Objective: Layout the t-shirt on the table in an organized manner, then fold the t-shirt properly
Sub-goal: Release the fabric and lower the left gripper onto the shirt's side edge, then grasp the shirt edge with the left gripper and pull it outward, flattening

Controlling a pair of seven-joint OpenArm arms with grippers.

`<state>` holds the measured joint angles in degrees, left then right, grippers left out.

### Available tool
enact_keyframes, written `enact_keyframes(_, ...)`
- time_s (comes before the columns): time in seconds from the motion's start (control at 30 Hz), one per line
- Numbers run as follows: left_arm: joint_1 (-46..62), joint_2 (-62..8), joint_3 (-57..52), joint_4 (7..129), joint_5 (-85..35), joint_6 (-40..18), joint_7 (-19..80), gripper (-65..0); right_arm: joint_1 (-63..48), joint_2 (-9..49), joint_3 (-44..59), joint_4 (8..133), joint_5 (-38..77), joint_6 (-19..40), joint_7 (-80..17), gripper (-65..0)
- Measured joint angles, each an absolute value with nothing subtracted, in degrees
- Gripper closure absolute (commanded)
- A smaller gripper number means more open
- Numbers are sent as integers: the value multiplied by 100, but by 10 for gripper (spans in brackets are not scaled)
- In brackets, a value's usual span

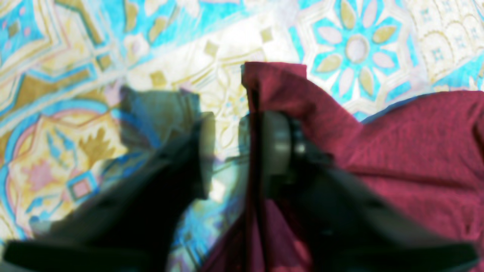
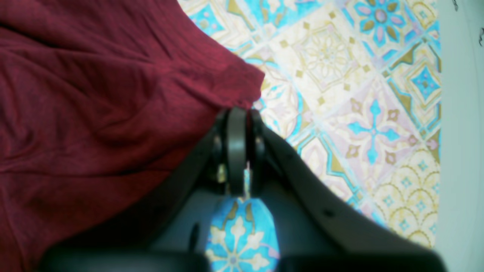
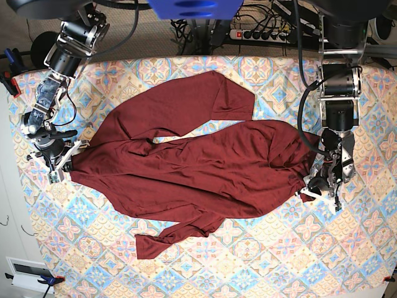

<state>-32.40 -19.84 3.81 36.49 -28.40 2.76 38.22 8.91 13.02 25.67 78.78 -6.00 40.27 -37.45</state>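
One t-shirt (image 3: 192,164) lies crumpled on the tabletop (image 3: 260,261). Two hands: left hand (image 1: 234,155) parted, fabric draped over one finger; right hand (image 2: 238,151) closed at the shirt edge, gripping the cloth.

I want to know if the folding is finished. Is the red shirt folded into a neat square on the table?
No. In the base view the t-shirt lies spread out and rumpled across the table, sleeves sticking out.

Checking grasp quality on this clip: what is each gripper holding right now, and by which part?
Only the right one grips the shirt. The left gripper is open, with a t-shirt edge fold draped over one finger. The right gripper is shut right at the opposite edge; red cloth shows pinched between its fingers.
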Motion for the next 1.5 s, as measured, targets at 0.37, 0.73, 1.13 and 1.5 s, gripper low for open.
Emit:
enact_keyframes(0.37,-4040,-2091,449,3339,-2991,663,2869,0,845,1288,2567,7983,-607,4032,-3769,0)
enact_keyframes(0.73,-4379,-2598,471,3354,-2967,1173,2882,-37,731,1284,2567,8412,-585,4027,-3758,0)
enact_keyframes(1.13,-3614,-2368,456,4248,-3575,1050,5009,-383,742,1269,2567,8418,-580,4027,-3758,0)
enact_keyframes(1.5,-3251,-2156,493,4473,-3680,1050,5188,-512,746,1267,2567,8418,-580,4027,-3752,0)
